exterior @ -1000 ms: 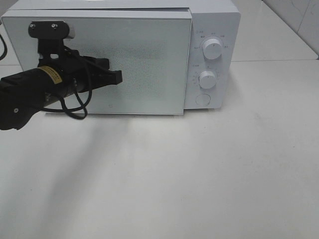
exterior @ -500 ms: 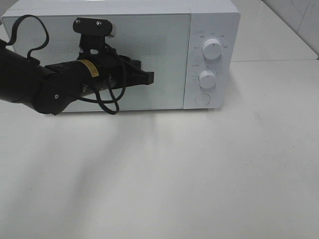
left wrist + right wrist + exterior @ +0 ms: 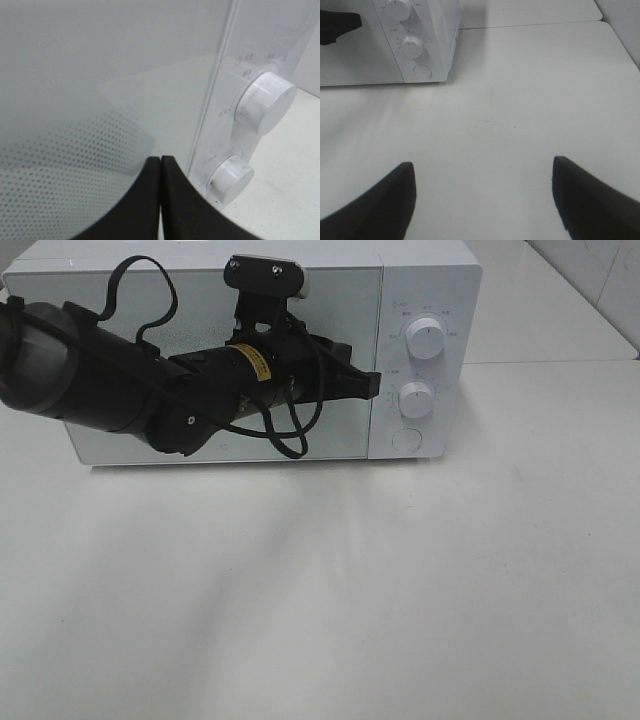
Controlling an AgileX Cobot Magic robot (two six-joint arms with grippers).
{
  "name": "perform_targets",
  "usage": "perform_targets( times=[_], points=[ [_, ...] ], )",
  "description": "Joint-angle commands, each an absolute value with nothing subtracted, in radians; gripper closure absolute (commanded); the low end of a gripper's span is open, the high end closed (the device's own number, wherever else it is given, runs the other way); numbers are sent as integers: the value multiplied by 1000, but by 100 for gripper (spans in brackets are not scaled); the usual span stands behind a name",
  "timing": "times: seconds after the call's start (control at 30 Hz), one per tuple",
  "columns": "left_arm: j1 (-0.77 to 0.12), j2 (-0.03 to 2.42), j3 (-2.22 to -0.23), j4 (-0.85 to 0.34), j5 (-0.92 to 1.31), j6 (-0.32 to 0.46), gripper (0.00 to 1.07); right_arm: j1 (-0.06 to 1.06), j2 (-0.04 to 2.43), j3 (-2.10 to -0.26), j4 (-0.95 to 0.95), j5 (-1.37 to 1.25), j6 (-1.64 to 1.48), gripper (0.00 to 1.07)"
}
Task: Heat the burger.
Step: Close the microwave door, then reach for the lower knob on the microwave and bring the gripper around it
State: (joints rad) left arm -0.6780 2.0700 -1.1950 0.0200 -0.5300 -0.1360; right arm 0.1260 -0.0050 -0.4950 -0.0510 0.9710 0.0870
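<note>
A white microwave (image 3: 440,290) stands at the back of the pale counter (image 3: 400,590), and its frosted, dotted door (image 3: 340,435) is shut flush with the front. The burger shows in none of the views, so I cannot tell where it is. The left arm reaches across the door from the left. Its black hand (image 3: 372,387) is at the door's right edge, just beside the control panel, with the tip pointing toward the panel at a height between the upper knob (image 3: 426,340) and the lower knob (image 3: 416,399). A round button (image 3: 406,440) sits below them. In the left wrist view that hand (image 3: 161,161) has its two fingers pressed tightly together with nothing between them, close to the door glass. Whether it touches the glass cannot be told. The right hand (image 3: 482,165) hangs over bare counter well in front of the microwave, to the right. Its fingers (image 3: 395,200) are spread wide and hold nothing.
</note>
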Motion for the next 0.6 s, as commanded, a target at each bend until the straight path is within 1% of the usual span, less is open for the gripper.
perform_targets(
  times=[0.03, 0.07, 0.13, 0.17, 0.23, 0.3, 0.33, 0.37, 0.4, 0.43, 0.47, 0.5, 0.53, 0.57, 0.6],
  points=[
    [-678, 2066, -1223, -63, -573, -141, 107, 123, -30, -495, -49, 961, 89, 34],
    [-702, 2058, -1223, -63, -540, -141, 107, 123, -30, -495, -49, 961, 89, 34],
    [-712, 2054, -1223, -61, -527, -141, 107, 123, -30, -495, -49, 961, 89, 34],
    [-738, 2041, -1223, -60, -476, -141, 107, 123, -30, -495, -49, 961, 89, 34],
    [-748, 2035, -1223, -60, -450, -141, 107, 123, -30, -495, -49, 961, 89, 34],
    [-793, 2000, -1223, -60, -329, -141, 107, 123, -30, -495, -49, 961, 89, 34],
    [-793, 2000, -1223, -60, -329, -141, 107, 123, -30, -495, -49, 961, 89, 34],
    [-802, 1992, -1223, -60, -302, -141, 103, 123, -30, -495, -49, 961, 89, 34],
    [-802, 1992, -1223, -60, -302, -141, 103, 123, -30, -495, -49, 961, 89, 34],
    [-821, 1970, -1223, -60, -242, -141, 90, 123, -30, -495, -49, 961, 89, 34],
    [-836, 1947, -1223, -60, -189, -141, 64, 123, -30, -495, -49, 961, 89, 34],
    [-836, 1947, -1223, -60, -189, -141, 64, 123, -30, -495, -49, 961, 89, 34],
    [-844, 1935, -1223, -60, -171, -141, 51, 123, -30, -495, -49, 961, 89, 34],
    [-859, 1911, -1223, -61, -143, -150, 20, 123, -30, -495, -49, 961, 89, 34],
    [-859, 1911, -1223, -61, -143, -150, 20, 123, -30, -495, -49, 961, 89, 34]
  ],
)
